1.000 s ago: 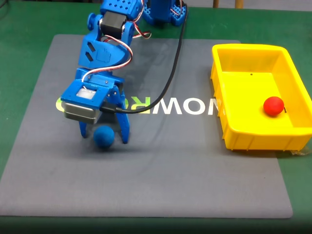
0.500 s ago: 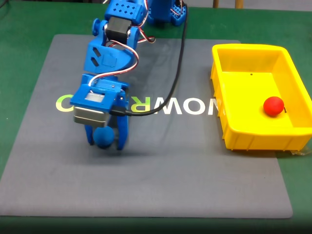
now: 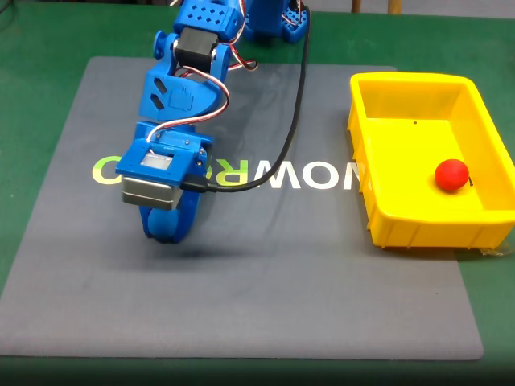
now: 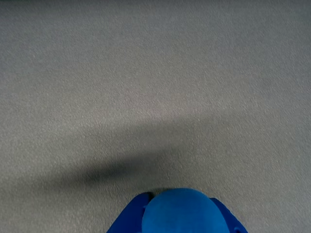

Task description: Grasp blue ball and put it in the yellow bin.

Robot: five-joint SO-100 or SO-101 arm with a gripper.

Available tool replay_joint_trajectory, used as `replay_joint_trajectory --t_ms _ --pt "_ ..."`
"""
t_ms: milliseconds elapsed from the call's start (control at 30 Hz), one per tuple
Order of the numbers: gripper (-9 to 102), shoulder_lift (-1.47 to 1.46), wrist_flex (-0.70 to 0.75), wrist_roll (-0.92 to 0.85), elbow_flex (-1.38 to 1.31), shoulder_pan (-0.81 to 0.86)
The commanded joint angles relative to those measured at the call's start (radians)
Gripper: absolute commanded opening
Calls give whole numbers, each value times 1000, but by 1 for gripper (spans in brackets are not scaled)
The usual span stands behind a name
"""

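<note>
Look at the left half of the grey mat (image 3: 322,305) in the fixed view: your pincer (image 3: 166,229) is drawn narrow, its fingers pressed against the blue ball (image 4: 182,212), which the wrist view shows wedged between them at six o'clock, just above the mat. Over at three o'clock sits the yellow bin (image 3: 386,217), well apart from the pincer, with a red ball (image 3: 451,174) lying inside it.

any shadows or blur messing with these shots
Fixed view: even light, only a soft shadow on the mat beneath the gripper. Wrist view: a dark diagonal shadow band crosses the mat, and the blue ball between the jaws looks soft, slightly out of focus.
</note>
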Motion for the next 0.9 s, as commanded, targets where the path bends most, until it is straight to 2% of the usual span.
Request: replay_joint_trajectory --t_ms 0,133,433,867 --pt "0 216 20 25 -32 -28" --pt "0 430 117 58 20 -80" --pt "0 833 186 75 259 -287" --pt "0 1035 229 94 548 -695"
